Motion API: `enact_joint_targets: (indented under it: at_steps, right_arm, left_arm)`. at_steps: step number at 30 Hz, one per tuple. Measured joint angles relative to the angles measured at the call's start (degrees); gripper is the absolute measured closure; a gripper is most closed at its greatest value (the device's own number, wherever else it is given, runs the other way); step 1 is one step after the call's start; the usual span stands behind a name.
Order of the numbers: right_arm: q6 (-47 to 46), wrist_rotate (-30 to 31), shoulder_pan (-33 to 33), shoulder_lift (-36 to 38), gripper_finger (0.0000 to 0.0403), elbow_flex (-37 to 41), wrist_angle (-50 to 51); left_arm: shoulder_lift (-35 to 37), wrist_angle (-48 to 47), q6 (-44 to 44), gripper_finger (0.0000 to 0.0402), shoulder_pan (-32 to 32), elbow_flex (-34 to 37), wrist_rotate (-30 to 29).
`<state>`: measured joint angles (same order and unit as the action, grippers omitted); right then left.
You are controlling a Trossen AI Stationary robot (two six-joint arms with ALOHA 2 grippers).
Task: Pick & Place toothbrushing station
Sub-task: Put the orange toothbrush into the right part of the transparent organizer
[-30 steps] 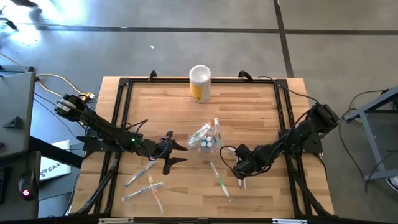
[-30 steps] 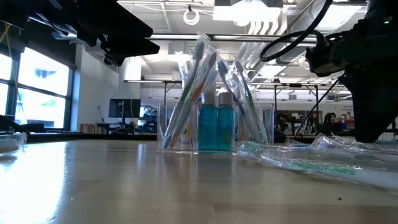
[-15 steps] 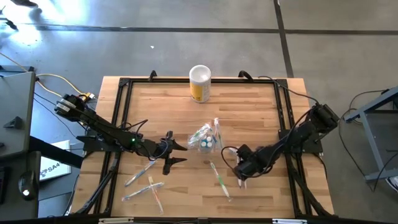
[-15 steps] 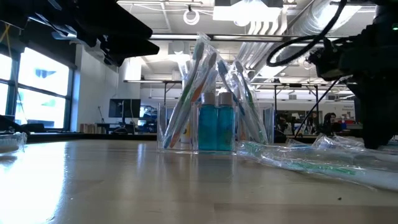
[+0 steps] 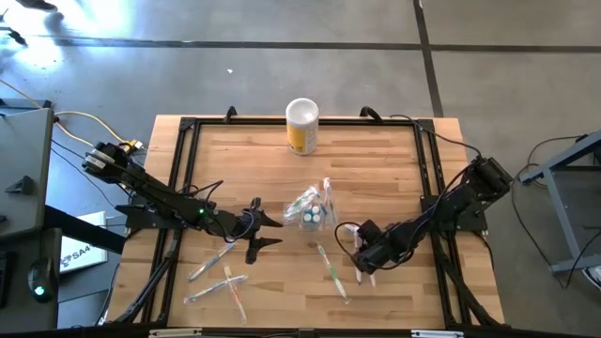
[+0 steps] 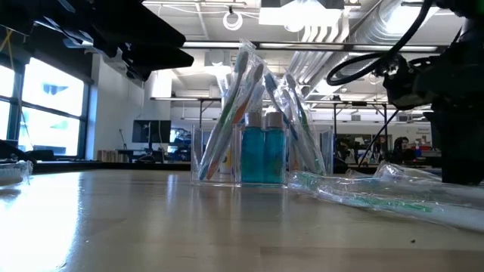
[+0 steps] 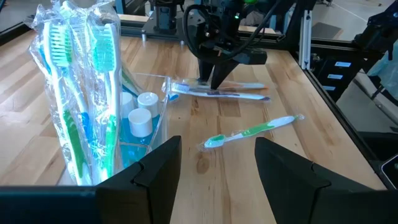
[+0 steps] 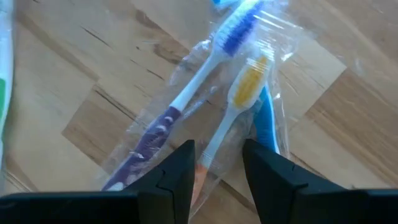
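Observation:
The toothbrushing station [image 5: 310, 211] is a clear holder with wrapped toothbrushes leaning in it and teal tubes [image 6: 261, 155]; it stands upright on the wooden table. My left gripper [image 5: 270, 231] hangs open to its left, above the table, pointing at it [image 7: 124, 124]. My right gripper [image 5: 364, 274] points down, open, over a clear-wrapped pack of toothbrushes [image 8: 211, 106] that lies flat on the table to the holder's right. Its two fingers stand on either side of the handle of the yellow-headed brush [image 8: 245, 84] in that pack. My right gripper comes at the wrapped pack [image 7: 217, 91] from above, fingers pointing down across the brushes' handles. I cannot tell whether its fingertips [image 8: 186, 152] touch the wrapper. The pack lies flat on the table.
A yellow canister with a white top [image 5: 301, 125] stands at the far edge. A loose green-and-white toothbrush [image 5: 331, 268] lies between the holder and the near edge. More wrapped brushes [image 5: 218, 277] lie at the near left. A black frame [image 5: 178, 188] borders the table.
My right gripper has sunk a little toward the wrapped pack and the near edge. The holder, the loose brushes and my left gripper have kept still.

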<state>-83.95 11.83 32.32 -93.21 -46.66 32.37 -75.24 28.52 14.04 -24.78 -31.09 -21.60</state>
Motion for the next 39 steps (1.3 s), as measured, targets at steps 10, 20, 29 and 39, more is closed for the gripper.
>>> enact_joint_targets:
  at_steps: [10, 20, 29, 39]
  right_arm:
    - [5.08, 5.25, 0.28, 0.12, 0.0275, 2.58, -2.59]
    - [8.66, 4.71, 0.31, 0.06, 0.0363, 2.69, -2.05]
    - [10.35, 7.06, 1.36, 0.81, 0.0392, 2.81, -2.43]
    - [11.95, 11.06, 5.71, 10.19, 0.0394, 0.82, -2.57]
  left_arm:
    - [0.00, -0.09, -0.01, 0.0201, -0.01, 0.00, 0.00]
    - [0.01, -0.10, -0.01, 0.0201, 0.01, 0.00, -0.01]
    - [0.00, -0.42, -0.01, 0.0201, 0.01, 0.00, -0.01]
    - [0.00, -0.40, 0.79, 0.0201, 0.01, 0.00, 0.00]
